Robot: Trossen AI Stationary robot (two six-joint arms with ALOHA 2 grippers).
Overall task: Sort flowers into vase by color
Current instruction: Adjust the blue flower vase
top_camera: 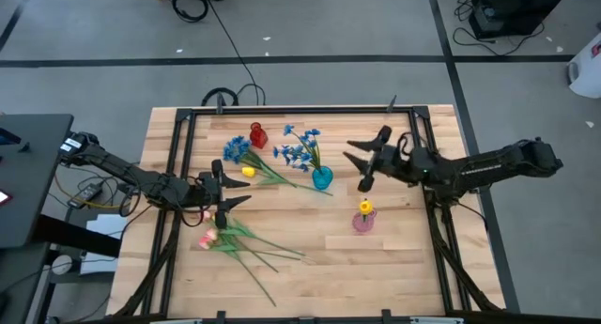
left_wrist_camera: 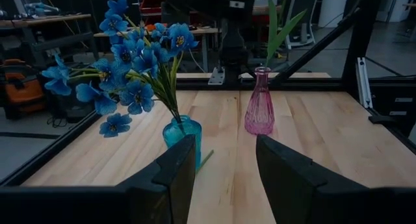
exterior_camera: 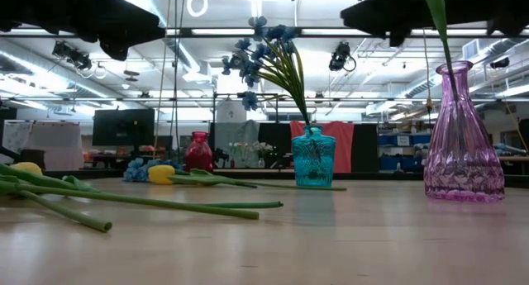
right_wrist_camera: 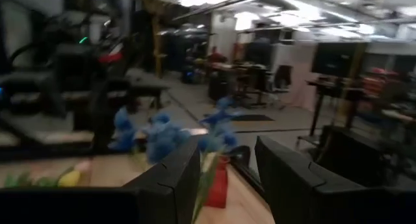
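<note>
Pink tulips (top_camera: 208, 238) near left pincer (top_camera: 222, 190), spread empty: light, floppy; best pinched mid-stem; right pincer (top_camera: 364, 164) also released

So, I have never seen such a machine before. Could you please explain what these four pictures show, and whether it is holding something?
It is a robot with two dark arms at a wooden table. One picture looks down from above, one looks level across the tabletop, and two come from cameras on the wrists. The left gripper and the right gripper are both open and hold nothing. On the table stand three vases: a turquoise vase with blue flowers, a pink vase with one yellow tulip, and an empty red vase. More blue flowers, another yellow tulip and the pink tulips lie flat near the left arm.
</note>
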